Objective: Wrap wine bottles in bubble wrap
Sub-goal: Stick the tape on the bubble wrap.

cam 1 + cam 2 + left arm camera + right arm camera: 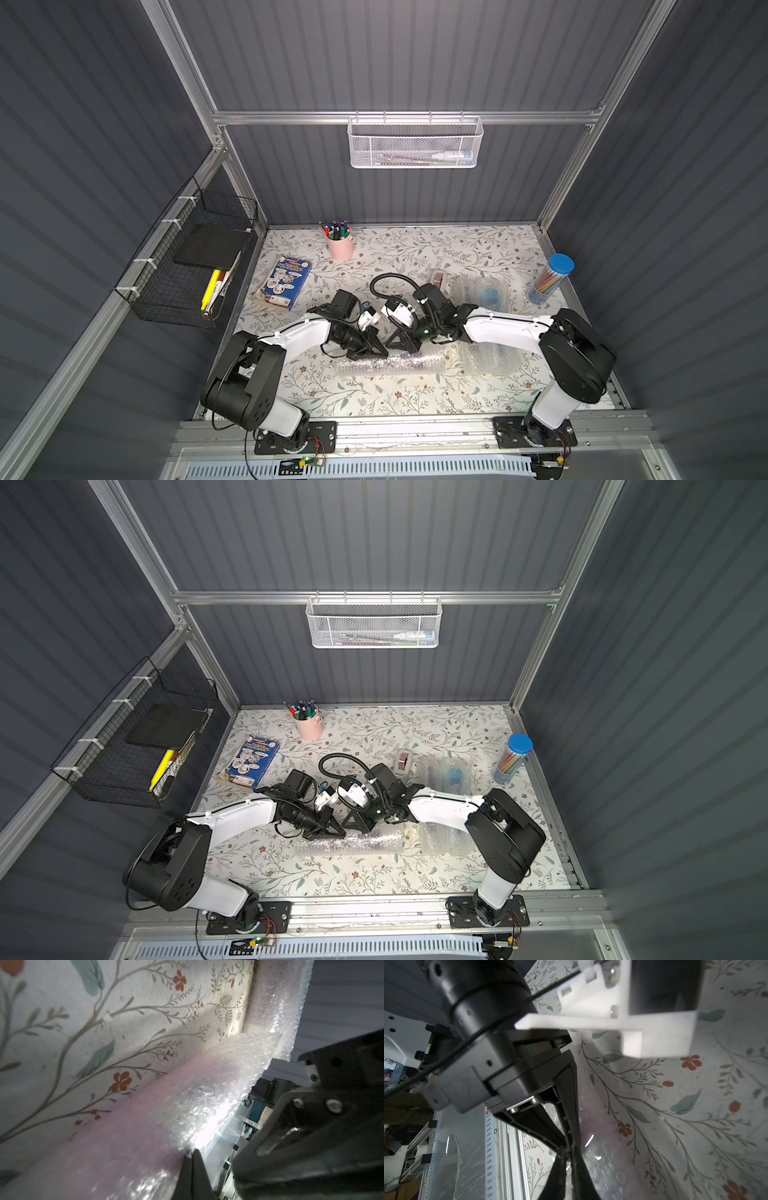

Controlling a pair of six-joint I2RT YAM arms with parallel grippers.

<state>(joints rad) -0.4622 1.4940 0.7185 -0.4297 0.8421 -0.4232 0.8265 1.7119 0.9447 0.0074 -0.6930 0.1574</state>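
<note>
Where I am working: I am reaching both arms in over the floral table (374, 399), and my wrists are meeting near its middle.
far left: a wire basket (187, 266) is hanging on the side wall, and a blue box (284, 282) is lying flat on the table just inside it.
back left: a pink cup (340, 245) of markers is standing upright near the rear wall.
left gripper (376, 352): I am pressing its jaws fully together, tips pointing down at the roll. The left wrist view is showing them pinching the edge of the bubble wrap (207, 1088).
bubble wrap (386, 365): it is lying as one long roll across the table toward the front, directly under both grippers.
purple bottle (411, 361): a purplish tint is showing through the roll. The outline is blurring out, so I am only supposing the bottle is lying lengthwise inside.
right gripper (398, 344): I am holding its jaws closed too, tip to tip with the left gripper. I cannot tell whether any wrap is caught between them.
tape dispenser (438, 280): it is sitting just behind my right wrist.
wrapped bottles (488, 359): they are lying side by side just right of the roll, partly under my right forearm.
blue bottle (492, 296): it is lying inside its own wrap, behind that forearm and near the tape dispenser.
pencil tube (550, 278): it is standing by the table's right edge.
</note>
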